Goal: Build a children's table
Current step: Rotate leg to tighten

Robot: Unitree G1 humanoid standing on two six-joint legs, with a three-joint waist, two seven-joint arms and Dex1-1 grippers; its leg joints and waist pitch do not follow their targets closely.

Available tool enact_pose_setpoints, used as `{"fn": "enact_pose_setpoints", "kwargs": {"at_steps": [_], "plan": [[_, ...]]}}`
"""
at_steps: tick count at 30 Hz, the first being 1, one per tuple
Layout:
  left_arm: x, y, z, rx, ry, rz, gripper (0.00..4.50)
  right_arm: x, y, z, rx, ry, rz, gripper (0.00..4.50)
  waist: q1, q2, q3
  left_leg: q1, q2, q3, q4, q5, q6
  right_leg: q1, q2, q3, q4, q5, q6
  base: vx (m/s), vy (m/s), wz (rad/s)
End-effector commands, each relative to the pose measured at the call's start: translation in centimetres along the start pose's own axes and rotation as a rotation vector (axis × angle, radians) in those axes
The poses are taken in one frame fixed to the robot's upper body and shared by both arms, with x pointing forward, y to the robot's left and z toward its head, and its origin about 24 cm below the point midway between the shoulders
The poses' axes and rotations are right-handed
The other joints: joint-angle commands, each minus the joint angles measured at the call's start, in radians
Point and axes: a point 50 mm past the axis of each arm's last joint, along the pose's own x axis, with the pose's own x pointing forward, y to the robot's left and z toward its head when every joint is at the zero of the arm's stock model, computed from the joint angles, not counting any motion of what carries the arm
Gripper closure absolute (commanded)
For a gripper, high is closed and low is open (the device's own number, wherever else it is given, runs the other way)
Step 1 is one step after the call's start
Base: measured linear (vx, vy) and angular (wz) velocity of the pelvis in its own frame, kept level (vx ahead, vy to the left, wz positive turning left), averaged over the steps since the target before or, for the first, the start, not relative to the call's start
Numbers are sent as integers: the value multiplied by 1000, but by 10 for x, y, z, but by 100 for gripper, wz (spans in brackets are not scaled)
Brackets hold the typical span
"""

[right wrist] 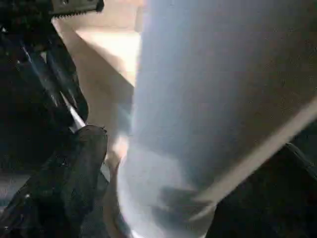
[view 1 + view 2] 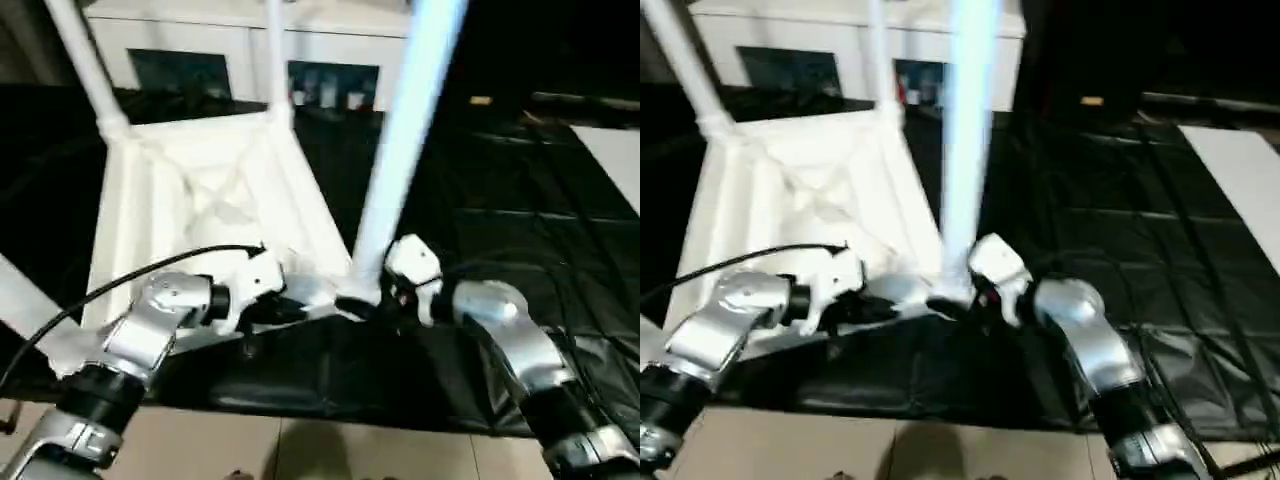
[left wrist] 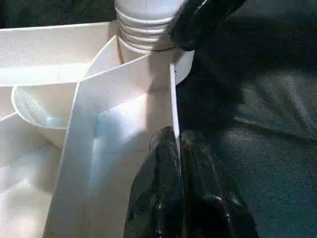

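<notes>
Head views: the children's table (image 2: 200, 200) lies upside down at centre left on the black counter (image 2: 520, 230), legs up, a white cabinet (image 2: 250, 50) behind. Left wrist view: left pincer (image 3: 176, 144) pressed together on its rim. Right wrist view: right pincer (image 1: 124, 163) spread around the near leg (image 1: 208, 99).

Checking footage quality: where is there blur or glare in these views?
Right eye view: the near leg smears bluish, the table top glares pale. Left wrist view: fairly crisp, the rim sharp. Right wrist view: the leg is a soft blur.
</notes>
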Motion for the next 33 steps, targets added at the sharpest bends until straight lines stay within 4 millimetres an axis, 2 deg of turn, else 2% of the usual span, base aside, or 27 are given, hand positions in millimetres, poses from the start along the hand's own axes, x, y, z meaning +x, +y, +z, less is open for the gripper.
{"fn": "enact_pose_setpoints", "kwargs": {"at_steps": [1, 6, 7, 15, 20, 28, 30, 31, 32, 33], "plan": [[5, -6, 10, 38, -27, -60, 450, -1, 0, -1, 16, -12, 16, 5, -2, 1, -63, 4, 52, -9, -70, -43, 106, 58, -65, 44, -40, 37, -303, 0, 0, 0], [4, -6, 9, 38, -22, -57, 450, 0, 2, -6, -11, 25, 51, 42, -2, -2, -62, 2, 51, -10, -71, -56, 92, 59, -66, 44, -43, 7, -294, 0, 0, 0], [4, -5, 9, 38, -21, -56, 450, -1, 2, -6, -12, 31, 58, 65, -2, -2, -63, 2, 50, -9, -70, -55, 91, 59, -65, 44, -42, 7, -294, 0, 0, 0], [4, -5, 7, 36, -10, -57, 450, -6, -3, -10, -18, 56, 58, 120, -2, -1, -65, 1, 49, -9, -67, -36, 100, 61, -65, 44, -39, 38, -300, 0, 0, 0], [4, -4, 7, 38, -7, -55, 450, -8, -6, -12, -29, 74, 58, 172, -2, -1, -66, 1, 50, -10, -66, -35, 105, 61, -65, 43, -38, 42, -306, 0, 0, 0], [3, -4, 5, 29, 2, -61, 450, -9, -6, -17, -32, 101, 78, 184, -1, -1, -66, 3, 50, -9, -65, -33, 110, 60, -64, 43, -37, 44, -309, 0, 0, 0], [5, -3, 1, 4, 27, -42, 450, -4, -9, -19, 14, 85, 5, 184, -3, -1, -65, 2, 50, -9, -66, -38, 108, 60, -64, 43, -38, 35, -310, 0, 0, 0], [6, -2, -1, -1, 44, -24, 450, -1, -11, -20, 27, 81, -37, 184, -6, -5, -62, 0, 49, -9, -68, -51, 102, 59, -64, 43, -41, 11, -307, 0, 0, 0], [9, 1, -3, -3, 69, 9, 450, 2, -14, -21, 46, 78, -113, 184, -7, -3, -61, 0, 49, -11, -70, -65, 95, 59, -65, 43, -43, -16, -303, 0, 0, 0], [12, 5, -5, -20, 91, 51, 450, 6, -16, -22, 85, 67, -182, 184, -13, -3, -54, 3, 49, -10, -77, -120, 67, 55, -64, 42, -56, -116, -281, -54, -11, -1]]}}
